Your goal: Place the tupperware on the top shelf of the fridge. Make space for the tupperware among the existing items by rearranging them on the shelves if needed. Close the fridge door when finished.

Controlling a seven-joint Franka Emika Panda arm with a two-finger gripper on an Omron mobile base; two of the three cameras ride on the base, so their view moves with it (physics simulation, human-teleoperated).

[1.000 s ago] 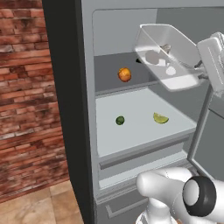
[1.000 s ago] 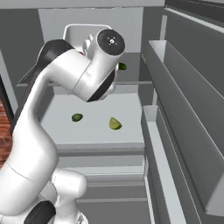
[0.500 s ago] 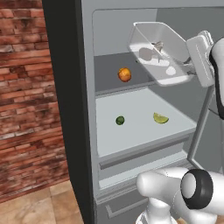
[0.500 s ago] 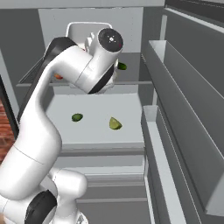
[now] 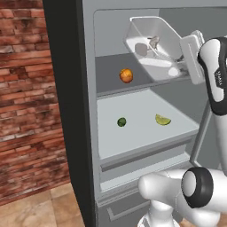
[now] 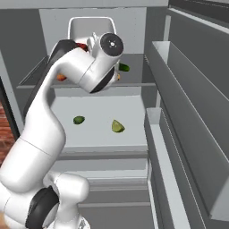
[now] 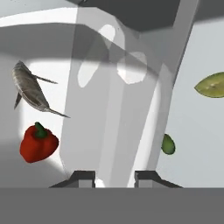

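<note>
1. The tupperware (image 5: 153, 53), a translucent white tub with rounded corners, hangs tilted at upper centre, above the top shelf (image 5: 111, 77).
2. Inside it lie a red pepper (image 7: 38, 144) and a grey fish (image 7: 28, 89).
3. The pincer (image 7: 114, 178) is nearly closed on its rim.
4. An orange (image 5: 126, 75) sits on the top shelf; a lime (image 5: 121, 122) and a lime wedge (image 5: 162, 119) on the whitish shelf (image 5: 142, 133).

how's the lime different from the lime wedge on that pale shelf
The lime is a small, dark green whole ball; the lime wedge is a paler yellow-green cut slice, longer and flatter. In the left base view the lime lies nearer the fridge's open front left, the wedge further right. Both rest apart on the whitish shelf.
</note>
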